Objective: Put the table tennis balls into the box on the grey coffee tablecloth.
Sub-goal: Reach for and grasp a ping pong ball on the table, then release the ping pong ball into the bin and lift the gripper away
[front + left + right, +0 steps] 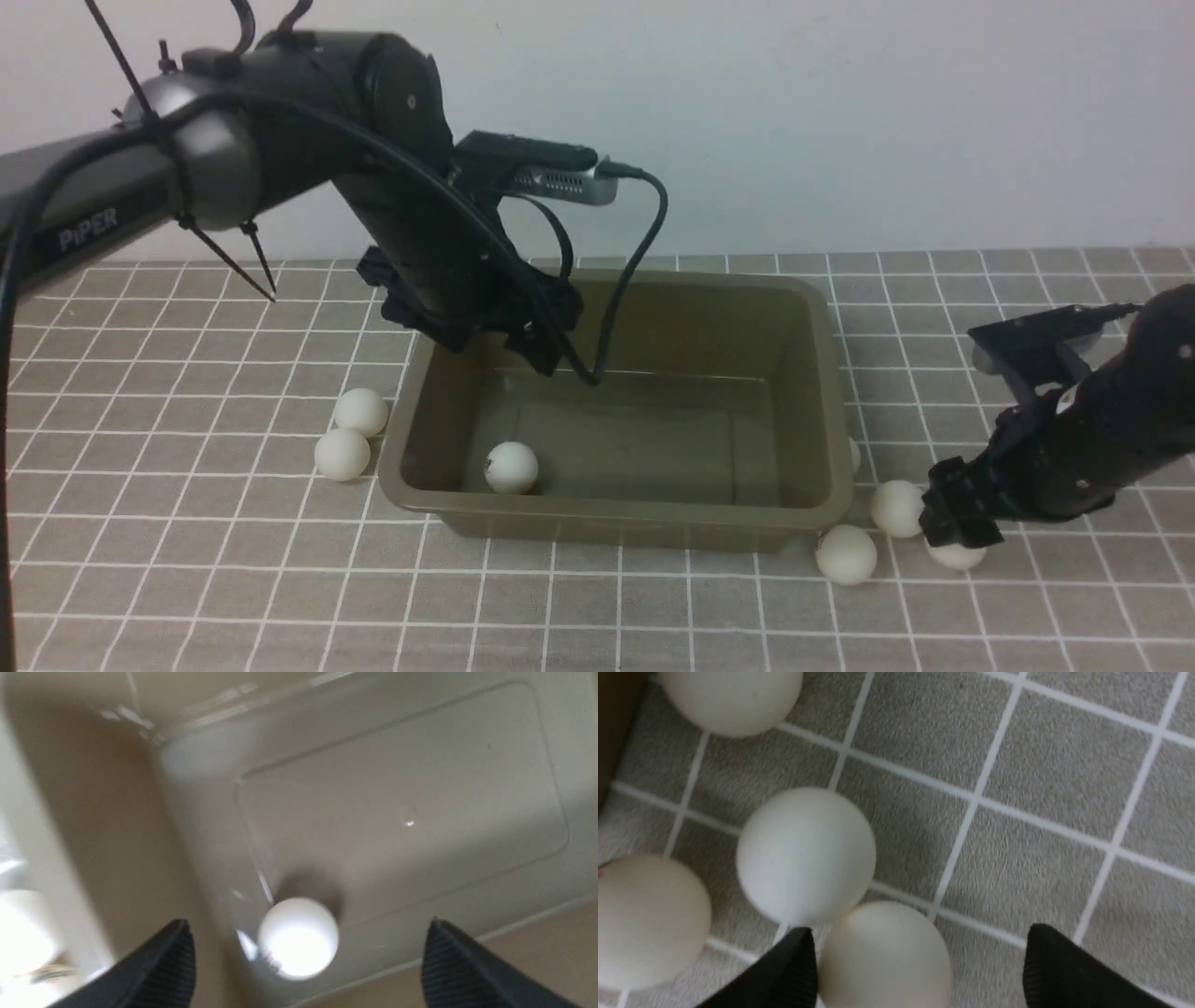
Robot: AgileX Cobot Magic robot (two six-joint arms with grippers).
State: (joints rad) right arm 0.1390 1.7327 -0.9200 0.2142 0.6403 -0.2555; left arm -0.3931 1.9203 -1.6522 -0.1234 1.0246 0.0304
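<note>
Hovering over the far-left corner of the box, the left gripper has its jaws spread wide and holds nothing. Its two dark ribbed fingers frame the box floor in the left wrist view. The box stands on the grey coffee tablecloth about midway between the left and right edges of the desk, nearer the far edge than the near one.

One of the table tennis balls, the boxed ball, lies on the box floor in the corner nearest the desk's near-left corner, a small dark mark on its side. The other six are on the cloth outside. The left pair sits just beside the box's left wall, one ball nearer the far edge and the other nearer the near edge, close together.

Toward the right edge of the desk, four balls cluster by the box's near-right corner. The hidden ball is mostly covered by the box rim. The middle ball and the near ball lie just off that corner.

The right gripper is low over the cloth there, jaws spread, with the framed ball between its fingers. That ball rests on the cloth, not pinched, and lies closer to one finger than the other.
</note>
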